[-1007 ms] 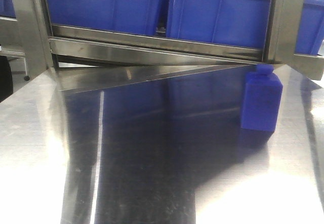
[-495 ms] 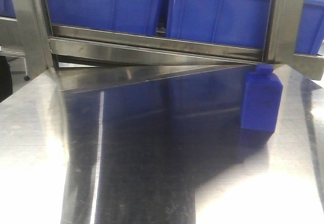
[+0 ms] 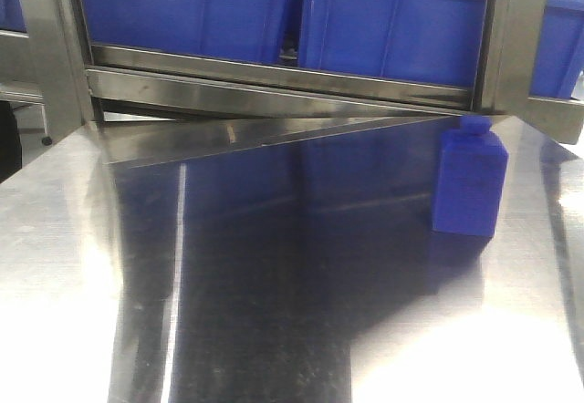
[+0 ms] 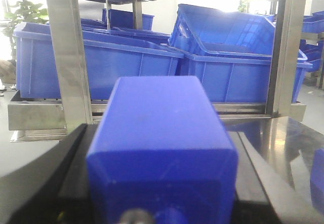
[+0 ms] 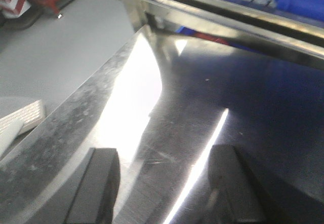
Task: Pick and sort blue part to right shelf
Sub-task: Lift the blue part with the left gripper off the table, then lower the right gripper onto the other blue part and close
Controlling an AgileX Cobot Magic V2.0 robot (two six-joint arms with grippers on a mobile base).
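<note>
Left wrist view: the left pincer (image 4: 162, 188) is pinching a blue part (image 4: 162, 127), with its black fingers (image 4: 76, 183) pressed against both sides. Whether the part is clear of the table cannot be told. Beyond it, blue bins (image 4: 101, 62) sit on the shelf (image 4: 66, 57). The right pincer (image 5: 162, 183) hangs spread and empty just above the steel table (image 5: 126, 97). In the front view a second blue part (image 3: 470, 184) stands upright on the table's right side, near the shelf frame; neither arm shows there. The pick looks done for one part. Carrying it to the right shelf and letting go are left to do, and the standing part looks untouched.
</note>
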